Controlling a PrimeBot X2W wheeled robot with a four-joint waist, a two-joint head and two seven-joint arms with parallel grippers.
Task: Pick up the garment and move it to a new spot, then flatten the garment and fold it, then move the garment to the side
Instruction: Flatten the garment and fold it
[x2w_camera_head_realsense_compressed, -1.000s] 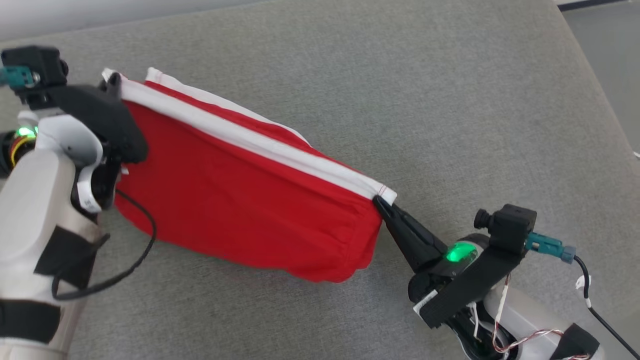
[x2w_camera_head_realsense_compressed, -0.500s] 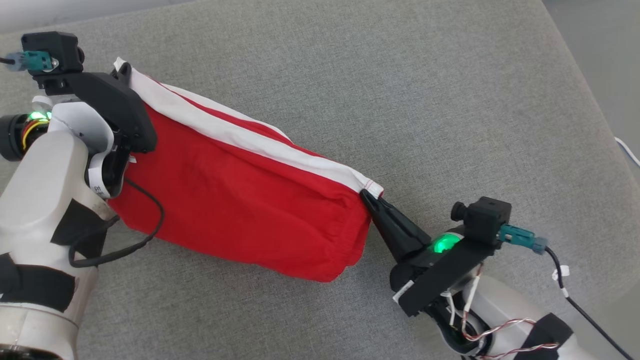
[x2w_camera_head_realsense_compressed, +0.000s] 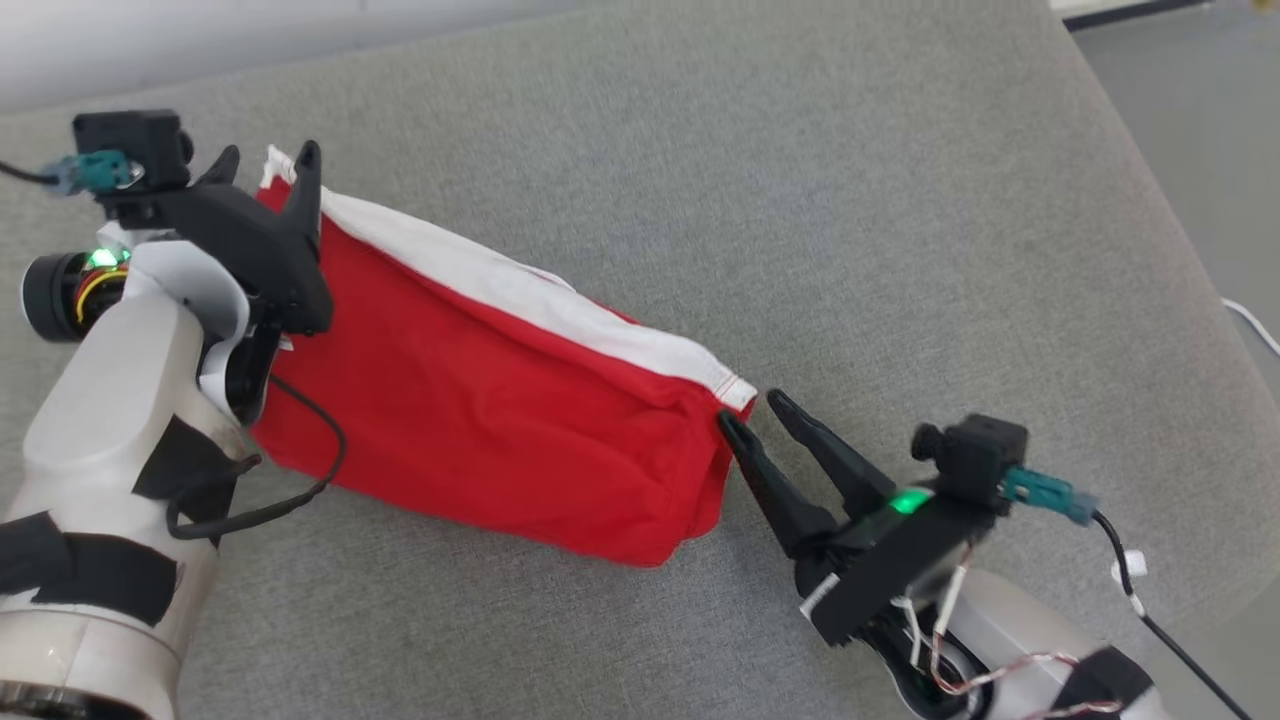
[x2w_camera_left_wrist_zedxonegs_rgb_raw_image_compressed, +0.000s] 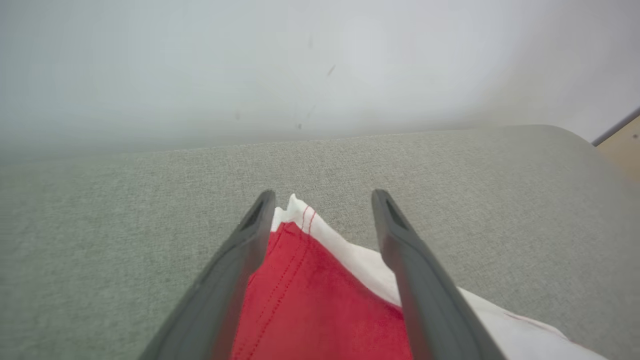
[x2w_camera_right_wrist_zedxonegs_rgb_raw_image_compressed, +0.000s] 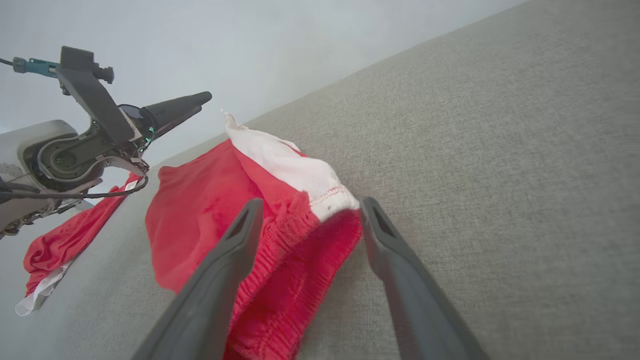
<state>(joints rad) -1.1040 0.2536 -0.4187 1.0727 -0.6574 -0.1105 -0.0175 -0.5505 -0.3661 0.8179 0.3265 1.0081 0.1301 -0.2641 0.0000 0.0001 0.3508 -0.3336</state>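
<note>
The left gripper (x2w_camera_head_realsense_compressed: 268, 160) stands wide open, holding nothing; one white-banded corner of the red garment (x2w_camera_head_realsense_compressed: 480, 400) lies in the gap between its fingers, and the left wrist view shows the red cloth (x2w_camera_left_wrist_zedxonegs_rgb_raw_image_compressed: 300, 300) reaching from one finger to the other. The right gripper (x2w_camera_head_realsense_compressed: 752, 408) is spread just as wide, with the garment's other corner at its fingertips (whether cloth touches a fingertip there is hard to tell). From that gripper the garment stretches away across the grey cushion (x2w_camera_head_realsense_compressed: 800, 200) to the left gripper.

The left arm (x2w_camera_head_realsense_compressed: 120, 420) hides part of the garment's left end. In the right wrist view, more red cloth (x2w_camera_right_wrist_zedxonegs_rgb_raw_image_compressed: 55, 245) trails beneath the left arm. The right arm is cut off by the head view's bottom edge.

A small white label (x2w_camera_head_realsense_compressed: 818, 594) on the right gripper's body carries nothing I can read.
</note>
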